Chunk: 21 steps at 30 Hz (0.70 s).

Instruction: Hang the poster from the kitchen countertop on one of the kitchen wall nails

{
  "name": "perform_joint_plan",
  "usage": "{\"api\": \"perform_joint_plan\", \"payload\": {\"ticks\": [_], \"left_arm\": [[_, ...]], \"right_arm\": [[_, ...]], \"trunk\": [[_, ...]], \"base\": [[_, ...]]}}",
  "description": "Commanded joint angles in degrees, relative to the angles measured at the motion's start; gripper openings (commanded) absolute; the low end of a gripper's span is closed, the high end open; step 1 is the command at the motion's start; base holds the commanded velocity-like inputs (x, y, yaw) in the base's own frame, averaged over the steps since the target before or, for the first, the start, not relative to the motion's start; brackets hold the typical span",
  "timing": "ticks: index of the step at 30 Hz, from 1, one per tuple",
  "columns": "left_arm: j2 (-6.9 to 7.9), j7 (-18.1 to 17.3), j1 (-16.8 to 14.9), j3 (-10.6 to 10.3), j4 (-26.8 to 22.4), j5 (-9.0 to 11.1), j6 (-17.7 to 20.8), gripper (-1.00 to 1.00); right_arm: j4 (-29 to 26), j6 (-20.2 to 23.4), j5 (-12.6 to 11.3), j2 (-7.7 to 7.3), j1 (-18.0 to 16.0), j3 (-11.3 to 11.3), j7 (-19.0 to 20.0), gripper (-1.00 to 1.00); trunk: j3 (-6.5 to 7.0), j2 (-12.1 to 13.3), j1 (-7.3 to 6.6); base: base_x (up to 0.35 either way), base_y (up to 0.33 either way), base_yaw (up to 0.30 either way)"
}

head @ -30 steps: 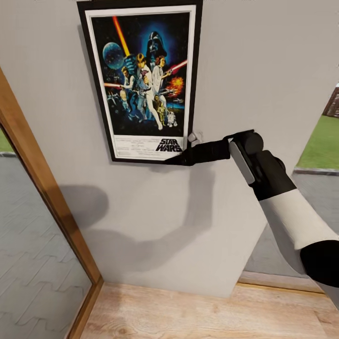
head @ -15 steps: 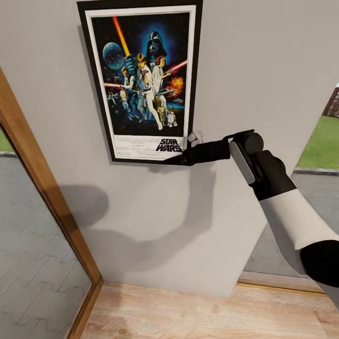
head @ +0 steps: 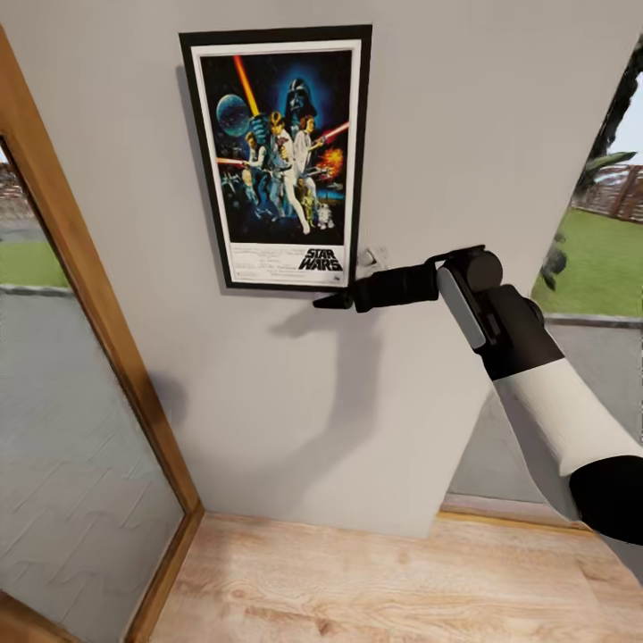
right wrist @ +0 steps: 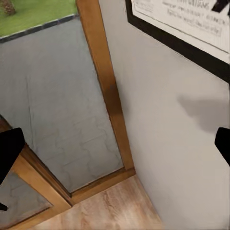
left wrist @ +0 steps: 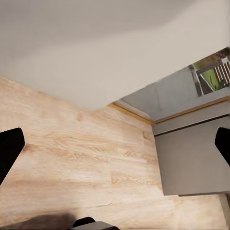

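The poster [head: 277,156] hangs flat and upright on the grey wall [head: 464,134], black frame and white title strip at its lower end. My right gripper [head: 335,302] sits just below the poster's lower right corner, apart from it. In the right wrist view the right gripper [right wrist: 115,146] is open, its fingers [right wrist: 9,151] far apart, and the poster's lower edge [right wrist: 191,36] shows above them. My left gripper [left wrist: 115,143] is open over the wooden floor with nothing between its fingers. The kitchen countertop and the wall nails are out of view.
A wood-framed glass door [head: 89,295] stands against the wall at the left. Light wooden floor [head: 357,580] runs below the wall. To the right of the wall is an opening onto grass [head: 594,259]. A grey cabinet front [left wrist: 191,158] shows in the left wrist view.
The head camera has pulled back and shifted, so the poster looks smaller. My right gripper, which was at the poster's lower right corner, now sits just under it, off the frame.
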Motion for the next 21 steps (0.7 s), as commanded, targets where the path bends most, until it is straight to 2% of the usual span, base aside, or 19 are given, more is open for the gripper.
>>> {"api": "perform_joint_plan", "payload": {"ticks": [1, 9, 10, 13, 14, 15, 16, 17, 18, 19, 21], "left_arm": [[0.00, -0.12, 0.01, -0.03, -0.07, 0.22, 0.60, 1.00], [0.00, -0.15, 0.01, -0.03, -0.07, 0.22, 0.62, 1.00], [0.02, -0.18, 0.01, -0.03, -0.07, 0.22, 0.64, 1.00], [0.01, -0.23, 0.01, -0.03, -0.07, 0.22, 0.61, 1.00], [0.01, -0.28, 0.01, -0.03, -0.07, 0.22, 0.60, 1.00], [0.01, -0.32, 0.01, -0.03, -0.01, 0.22, 0.59, 1.00], [0.01, -0.35, 0.01, -0.15, 0.63, 0.22, 0.55, 1.00], [-0.01, -0.32, 0.01, -0.38, 1.32, 0.22, 0.53, 1.00], [-0.06, -0.14, 0.01, -0.74, 3.17, 0.22, 0.56, 1.00], [-0.06, -0.05, 0.01, -0.77, 3.54, 0.22, 0.57, 1.00], [-0.08, 0.99, 0.01, -0.87, 5.65, 0.22, 0.50, 1.00]], "right_arm": [[-0.13, 0.22, -0.05, -0.05, -0.05, -0.11, 0.13, 1.00], [-1.44, 0.19, -0.10, -0.07, 1.21, -1.80, 0.45, 1.00], [-2.33, 0.21, -0.17, -0.10, 2.91, -3.29, 0.51, 1.00], [-4.44, 0.24, -0.20, -0.20, 5.67, -5.58, 0.56, 1.00], [-6.65, 0.22, -0.21, -0.49, 8.59, -7.49, 0.73, 1.00], [-9.81, -0.76, -0.22, -0.90, 14.33, -10.70, 1.65, 1.00], [-14.04, -6.36, -0.13, -1.48, 26.98, -17.34, 4.33, 1.00], [-15.10, -9.96, -0.07, -2.03, 32.81, -19.79, 5.76, 1.00], [-16.09, -17.81, 0.07, -3.65, 46.12, -23.69, 8.08, 1.00], [-15.97, -19.15, 0.10, -3.83, 48.43, -24.45, 8.29, 1.00], [-13.08, -24.26, 0.26, -4.26, 56.29, -28.18, 8.66, 1.00]], "trunk": [[-0.12, -0.12, 0.00], [-0.12, -0.12, 0.00], [-0.12, -0.12, 0.00], [-0.12, -0.12, 0.00], [-0.12, -0.12, 0.00], [-0.12, -0.12, 0.00], [-0.12, -0.12, 0.00], [-0.12, -0.12, 0.00], [-0.12, -0.12, 0.00], [-0.12, -0.12, 0.00], [-0.12, -0.12, 0.00]], "base": [[-0.338, 0.000, 0.000], [-0.307, 0.000, 0.000], [-0.088, 0.000, 0.000], [-0.057, 0.000, 0.000], [-0.029, 0.000, 0.000], [-0.018, 0.000, 0.000], [-0.008, 0.000, 0.000], [-0.005, 0.000, 0.000], [-0.002, 0.000, 0.000], [-0.001, 0.000, 0.000], [0.000, 0.000, 0.000]]}}
